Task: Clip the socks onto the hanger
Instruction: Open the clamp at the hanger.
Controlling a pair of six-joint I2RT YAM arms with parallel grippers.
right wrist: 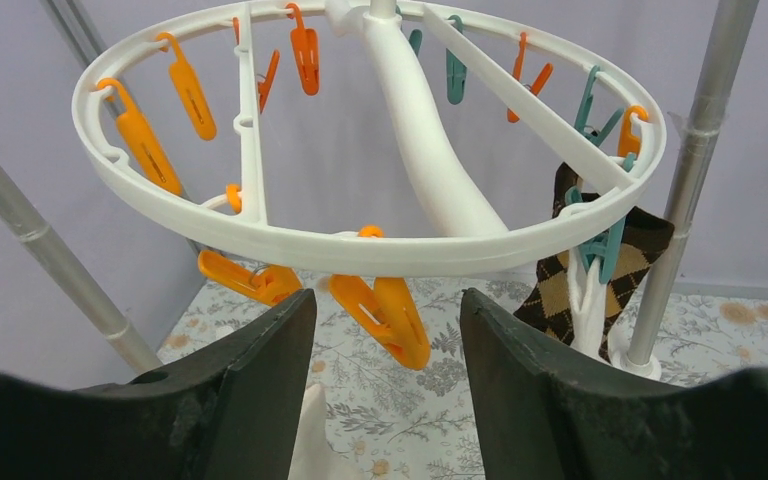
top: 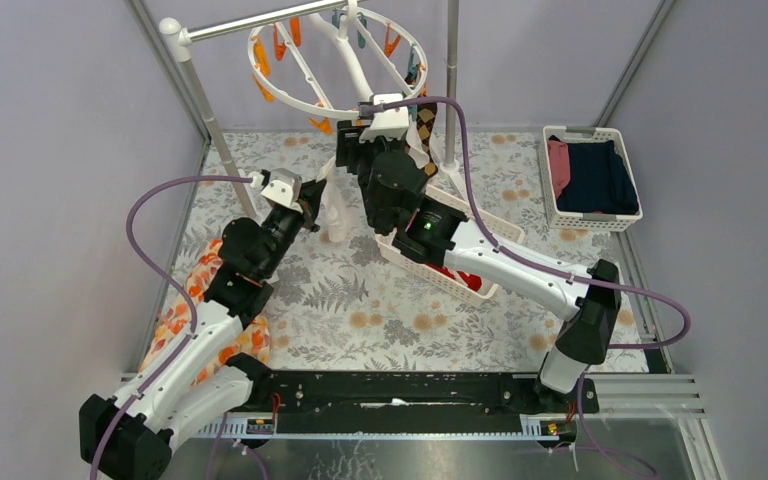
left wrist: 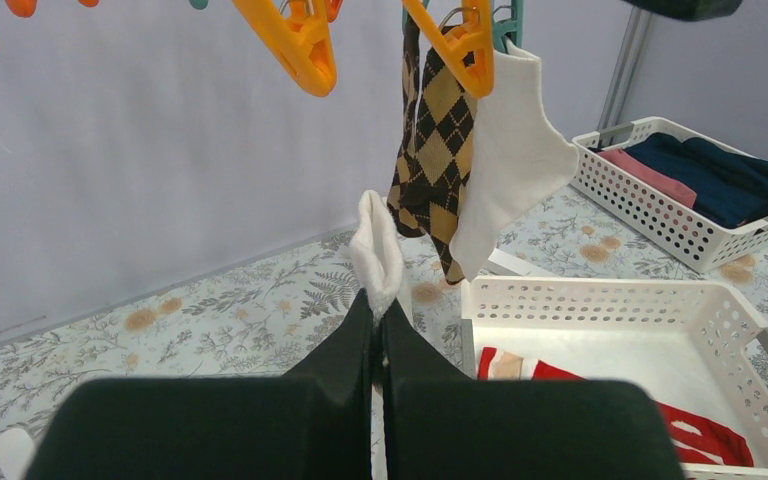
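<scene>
- Pale lilac walls [top: 50, 150] closed in a desk [top: 360, 305] covered with a fern-and-flower print. The hanger [right wrist: 390, 252] hung from a rail [top: 250, 25] at the top centre of the overhead view.
- Your left gripper [left wrist: 377, 305] was pressed together on the cuff of a white sock [left wrist: 375, 245], which stood limp above the fingers in the middle of the left wrist view.
- That sock looked light, soft and floppy. You would likely do best holding it near the cuff edge, so a stub of fabric shows for a clip to bite.
- Your right gripper [right wrist: 388, 296] was spread, its jaws on either side of an orange clothespin [right wrist: 380, 312] under the near rim, not visibly touching it.
- An argyle sock [left wrist: 430, 130] and a whitish sock [left wrist: 505, 170] hung clipped at the top right of the left wrist view. Red socks [left wrist: 700, 435] lay in the white basket [left wrist: 610, 300] at the lower right.
- The metal pole [right wrist: 690, 170] at the right of the right wrist view and the neighbouring clips crowded your approach. The ring would probably swing if nudged.
</scene>
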